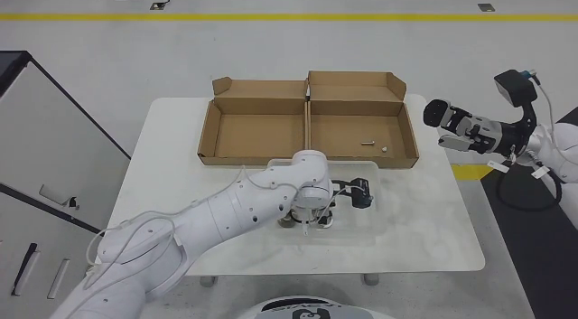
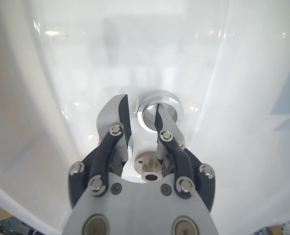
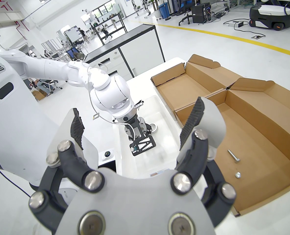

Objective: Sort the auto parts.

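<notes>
My left gripper [image 2: 140, 101] is down inside the white tray [image 1: 361, 229], open. One finger [image 2: 159, 118] sits inside a silver ring [image 2: 176, 108] and the other stands outside its wall with a gap. A small flanged metal bushing [image 2: 147, 166] lies on the tray floor between the finger bases. My right gripper [image 3: 137, 104] hangs open and empty off the table's right side [image 1: 440, 127]. It faces the two cardboard boxes. The right box [image 1: 357, 134] holds a bolt [image 3: 233, 156] and a small nut [image 3: 238, 174]. The left box [image 1: 257, 134] is bare.
Both boxes stand side by side at the table's back with their lids folded up behind. The white tray sits in front of them. A light grey cabinet [image 1: 36, 138] stands left of the table.
</notes>
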`<action>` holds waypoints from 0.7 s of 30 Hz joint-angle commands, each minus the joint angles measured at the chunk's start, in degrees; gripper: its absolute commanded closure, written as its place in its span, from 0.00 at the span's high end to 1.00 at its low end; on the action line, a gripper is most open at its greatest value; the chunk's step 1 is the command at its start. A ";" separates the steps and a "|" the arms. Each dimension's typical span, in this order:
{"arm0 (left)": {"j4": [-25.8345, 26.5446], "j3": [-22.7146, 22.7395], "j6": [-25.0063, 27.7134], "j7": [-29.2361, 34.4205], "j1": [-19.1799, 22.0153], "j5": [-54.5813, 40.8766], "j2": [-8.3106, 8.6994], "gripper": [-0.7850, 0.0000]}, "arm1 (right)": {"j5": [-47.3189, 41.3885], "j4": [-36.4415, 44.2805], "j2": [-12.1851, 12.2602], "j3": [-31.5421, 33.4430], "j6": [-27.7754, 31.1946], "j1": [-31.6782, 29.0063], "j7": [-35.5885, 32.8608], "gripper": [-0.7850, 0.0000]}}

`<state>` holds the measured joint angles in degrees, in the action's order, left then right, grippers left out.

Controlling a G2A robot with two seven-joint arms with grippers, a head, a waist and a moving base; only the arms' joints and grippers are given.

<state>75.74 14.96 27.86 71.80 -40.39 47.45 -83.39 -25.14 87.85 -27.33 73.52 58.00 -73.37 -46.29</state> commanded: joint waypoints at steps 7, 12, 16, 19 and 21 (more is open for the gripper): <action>0.02 0.19 -0.12 0.14 -0.59 0.42 -0.12 0.34 | 0.00 0.00 0.00 0.00 0.00 0.00 0.00 1.00; 0.11 0.35 -0.31 -0.08 -0.86 1.33 -0.15 0.33 | 0.00 0.00 0.00 0.00 0.00 0.00 0.00 1.00; 0.22 0.44 -0.71 -0.40 -1.20 2.23 -0.17 0.26 | 0.00 0.00 0.00 0.00 0.00 0.00 0.00 1.00; 0.18 0.45 -1.11 -0.50 -1.48 2.85 -0.24 0.10 | 0.00 0.00 0.00 0.00 0.00 0.00 0.00 1.00; 0.11 0.42 -1.10 -0.56 -1.62 3.25 -0.29 0.02 | 0.00 0.00 0.00 0.00 0.00 0.00 0.00 1.00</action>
<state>75.93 15.41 26.75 71.24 -41.94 50.52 -83.66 -25.14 87.85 -27.33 73.52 58.00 -73.37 -46.29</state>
